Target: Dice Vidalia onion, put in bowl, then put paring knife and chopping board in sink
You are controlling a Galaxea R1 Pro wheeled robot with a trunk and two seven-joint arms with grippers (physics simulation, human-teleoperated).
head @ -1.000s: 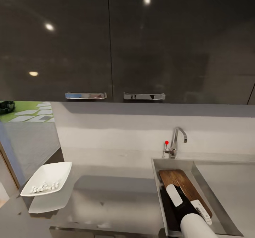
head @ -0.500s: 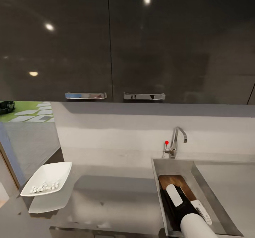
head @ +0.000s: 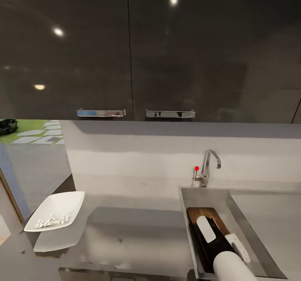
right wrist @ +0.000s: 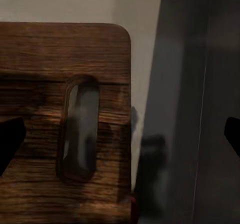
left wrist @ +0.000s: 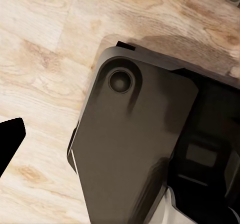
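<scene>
The brown chopping board (head: 201,213) lies low inside the sink (head: 208,195), and my right arm reaches down over it. In the right wrist view, the board (right wrist: 55,59) with its dark slot sits just beyond my right gripper (right wrist: 120,134), which is open, its fingertips (right wrist: 10,140) spread wide apart. A thin reddish sliver shows at the board's edge; I cannot tell whether it is the paring knife. The white bowl (head: 56,209) holds diced onion (head: 52,221) on the countertop (head: 133,235) at the left. My left gripper hangs open over the wood floor (left wrist: 35,49).
The chrome tap (head: 207,167) with its red-tipped lever stands behind the basin. A flat drainboard (head: 271,222) runs to the right. Glossy black upper cabinets (head: 125,51) hang above. The robot's dark base (left wrist: 135,144) lies below the left wrist.
The chopping board has dropped from a raised, tilted pose to lying lower in the basin, with less of it showing. My right arm has barely shifted.
</scene>
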